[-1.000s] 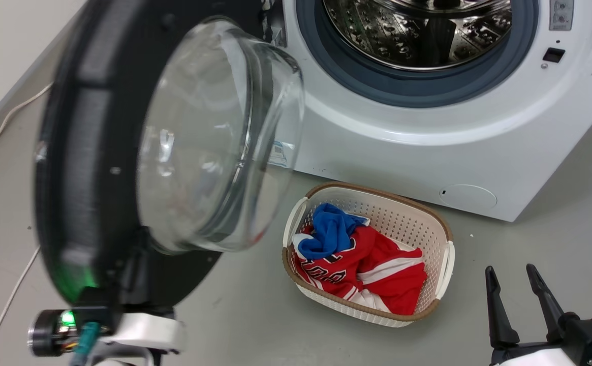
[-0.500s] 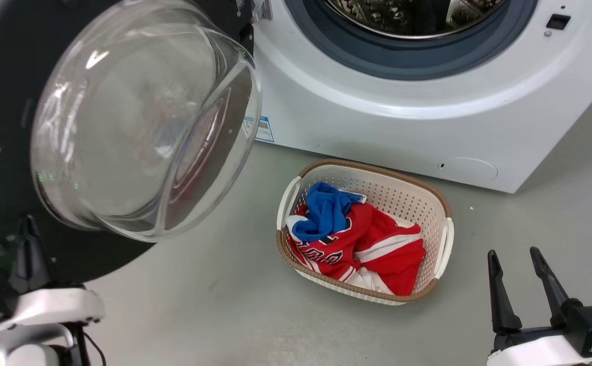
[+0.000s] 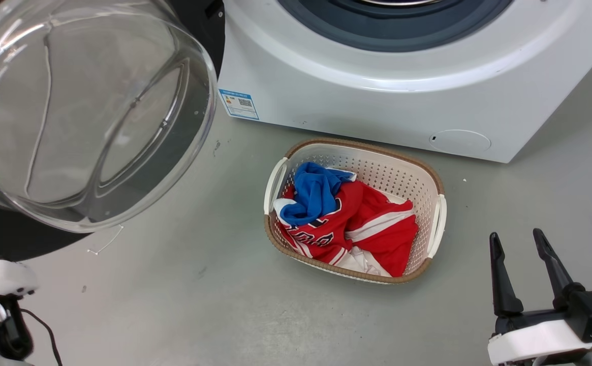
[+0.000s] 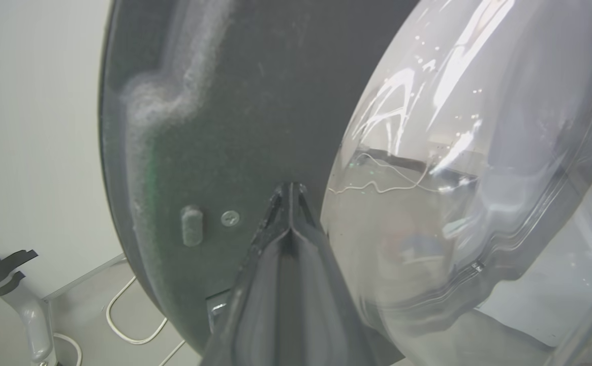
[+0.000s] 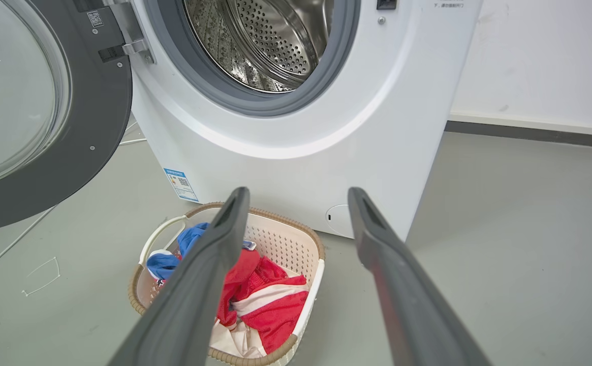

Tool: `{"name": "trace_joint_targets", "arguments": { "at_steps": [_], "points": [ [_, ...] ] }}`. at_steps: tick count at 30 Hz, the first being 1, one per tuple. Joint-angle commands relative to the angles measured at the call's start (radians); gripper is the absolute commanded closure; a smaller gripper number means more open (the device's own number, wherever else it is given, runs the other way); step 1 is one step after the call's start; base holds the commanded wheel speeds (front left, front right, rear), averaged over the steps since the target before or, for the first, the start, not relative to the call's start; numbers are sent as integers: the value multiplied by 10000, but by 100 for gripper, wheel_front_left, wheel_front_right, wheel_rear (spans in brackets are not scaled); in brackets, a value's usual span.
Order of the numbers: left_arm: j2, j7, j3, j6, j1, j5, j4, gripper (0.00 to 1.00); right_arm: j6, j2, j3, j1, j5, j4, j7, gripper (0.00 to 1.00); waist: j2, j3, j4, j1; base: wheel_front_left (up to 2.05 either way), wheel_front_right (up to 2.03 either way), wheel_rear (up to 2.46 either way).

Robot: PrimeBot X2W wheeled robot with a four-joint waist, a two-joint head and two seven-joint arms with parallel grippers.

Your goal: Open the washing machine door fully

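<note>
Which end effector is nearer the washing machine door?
Left. The left end effector: shut, tips at the washing machine door rim beside its glass. The right end effector: open, right of the basket, apart.

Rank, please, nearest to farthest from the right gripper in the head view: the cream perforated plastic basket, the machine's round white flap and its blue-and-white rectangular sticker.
From the right gripper:
1. Cream plastic basket, on the floor, left of it.
2. Round white flap, low on the machine's front.
3. Blue-and-white sticker, farther left on that front.
</note>
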Motion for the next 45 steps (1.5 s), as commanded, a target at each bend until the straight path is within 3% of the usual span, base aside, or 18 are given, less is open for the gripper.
{"name": "trace_joint_targets", "arguments": {
  "at_steps": [1,11,25,38,45],
  "points": [
    [143,23,159,-48,-227,78,118,100,-3,14,-18,-162,-47,-49,-23,0,0,48,-39,-1,0,0,0],
    [526,22,962,-362,-963,408,806,100,-3,14,22,-308,-71,-46,-23,0,0,155,-180,-1,0,0,0],
    [295,22,1018,-683,-502,1005,946,100,-3,14,130,-37,178,130,-22,0,0,-550,-353,-1,0,0,0],
    [-427,22,310,-797,1059,1666,-416,100,-3,14,10,586,527,55,-22,0,0,-2105,-614,-1,0,0,0],
    [-767,22,-542,-953,2069,1897,-1494,100,-3,14,-177,1008,642,-257,-22,0,0,-2807,-802,-1,0,0,0]
  ]
}}
